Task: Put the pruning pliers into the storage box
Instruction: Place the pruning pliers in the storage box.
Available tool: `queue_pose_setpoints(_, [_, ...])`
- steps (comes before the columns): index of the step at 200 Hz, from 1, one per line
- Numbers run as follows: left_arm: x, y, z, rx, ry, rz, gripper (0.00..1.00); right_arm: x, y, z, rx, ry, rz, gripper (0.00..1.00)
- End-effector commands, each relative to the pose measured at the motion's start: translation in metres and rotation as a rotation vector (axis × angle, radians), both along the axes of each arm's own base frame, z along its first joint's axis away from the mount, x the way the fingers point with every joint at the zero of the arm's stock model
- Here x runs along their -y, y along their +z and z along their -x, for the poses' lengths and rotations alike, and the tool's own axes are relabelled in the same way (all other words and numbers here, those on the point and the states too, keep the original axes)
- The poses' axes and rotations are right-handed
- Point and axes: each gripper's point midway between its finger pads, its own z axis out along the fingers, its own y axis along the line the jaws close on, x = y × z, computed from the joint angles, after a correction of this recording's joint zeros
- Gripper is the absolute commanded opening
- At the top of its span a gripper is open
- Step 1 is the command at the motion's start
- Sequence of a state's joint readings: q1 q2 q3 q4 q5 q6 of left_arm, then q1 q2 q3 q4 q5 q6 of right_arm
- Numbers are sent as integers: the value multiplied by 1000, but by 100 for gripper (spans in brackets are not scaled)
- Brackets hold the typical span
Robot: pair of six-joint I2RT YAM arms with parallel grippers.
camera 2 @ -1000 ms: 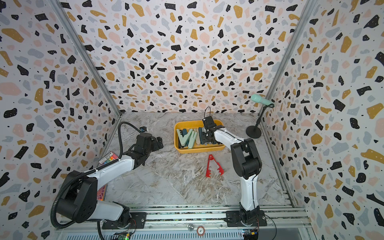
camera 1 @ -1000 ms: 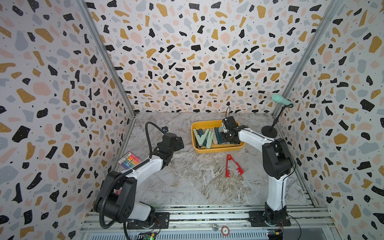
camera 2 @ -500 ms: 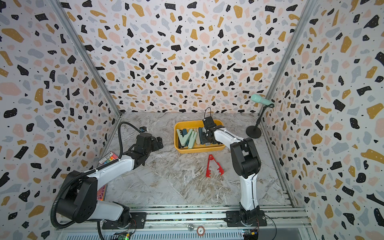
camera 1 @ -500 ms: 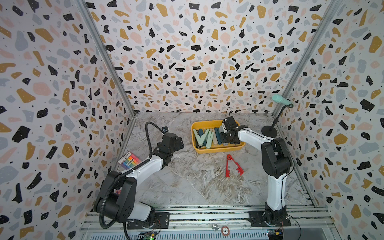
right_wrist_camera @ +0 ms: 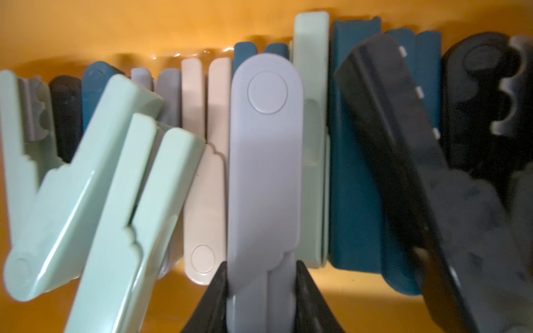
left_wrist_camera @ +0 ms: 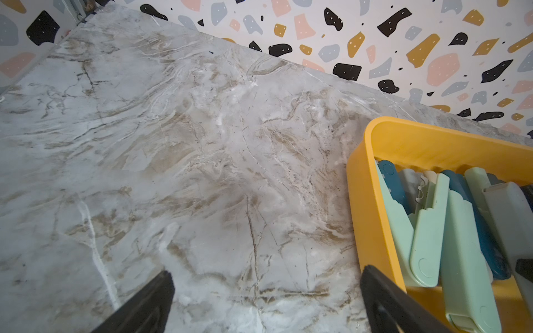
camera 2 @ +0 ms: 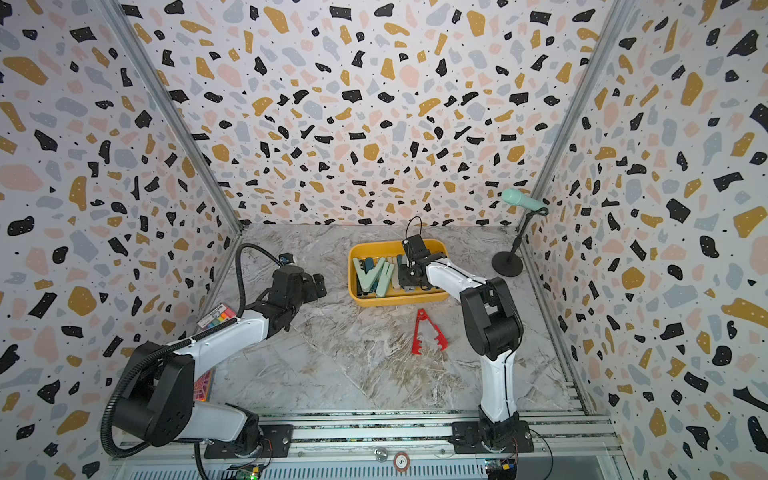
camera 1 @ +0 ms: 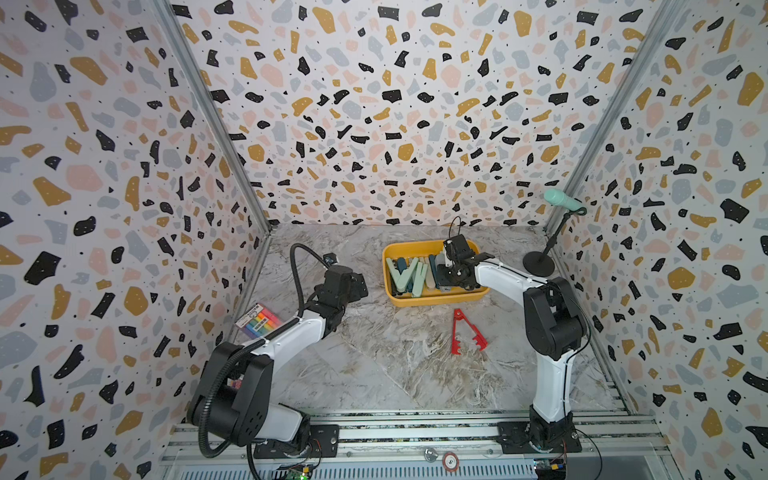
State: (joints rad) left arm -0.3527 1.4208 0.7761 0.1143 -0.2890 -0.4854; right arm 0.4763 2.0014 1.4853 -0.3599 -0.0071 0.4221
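The yellow storage box [camera 1: 432, 301] [camera 2: 395, 301] stands at the back middle of the table. Several pruning pliers lie in it side by side: mint [right_wrist_camera: 86, 187], beige, teal [right_wrist_camera: 354, 173] and black. My right gripper [camera 1: 451, 274] [right_wrist_camera: 261, 265] reaches down into the box. It is shut on a grey pair of pliers [right_wrist_camera: 265, 173], its fingers pressing both arms together. One red pair [camera 1: 459, 332] [camera 2: 419, 332] lies spread open on the table just in front of the box. My left gripper [camera 1: 357, 286] [left_wrist_camera: 266, 276] hangs open over bare table, left of the box rim [left_wrist_camera: 363, 201].
A mint microphone [camera 1: 563, 201] on a black stand [camera 1: 538, 264] is at the back right corner. A rainbow-striped packet [camera 1: 257, 322] lies by the left wall beside my left arm. Patterned walls enclose three sides.
My right gripper's jaws have closed in on the grey pliers inside the box. It has shifted slightly left and to the front; my left arm stays where it was.
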Motion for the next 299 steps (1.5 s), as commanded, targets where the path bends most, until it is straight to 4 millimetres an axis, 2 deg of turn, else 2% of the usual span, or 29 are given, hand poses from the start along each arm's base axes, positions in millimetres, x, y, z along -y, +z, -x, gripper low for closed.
queue_pose_setpoints(1, [-3, 8, -1, 36, 9, 15, 99, -13, 30, -1, 52, -29, -80, 9])
queue_pose_setpoints(36, [-5, 8, 1, 37, 9, 8, 100, -17, 15, 3, 5, -46, -88, 11])
queue_pose_setpoints(117, [-6, 8, 3, 39, 9, 1, 99, -13, 3, 11, -32, -81, -62, 20])
queue_pose_setpoints(144, [-7, 8, 3, 42, 7, -8, 99, -18, -1, 14, -59, -75, -65, 25])
queue_pose_setpoints(203, [-6, 10, 2, 44, 3, -4, 99, -26, -12, 17, -87, -63, -59, 46])
queue_pose_setpoints(255, [-6, 8, 1, 42, 3, -2, 99, -28, -5, 16, -74, -69, -85, 58])
queue_pose_setpoints(278, [-5, 9, 1, 42, 2, 0, 99, -32, 0, 17, -70, -65, -113, 56])
queue_pose_setpoints(299, [-6, 8, 1, 41, 4, -1, 99, -34, -2, 18, -73, -61, -127, 39])
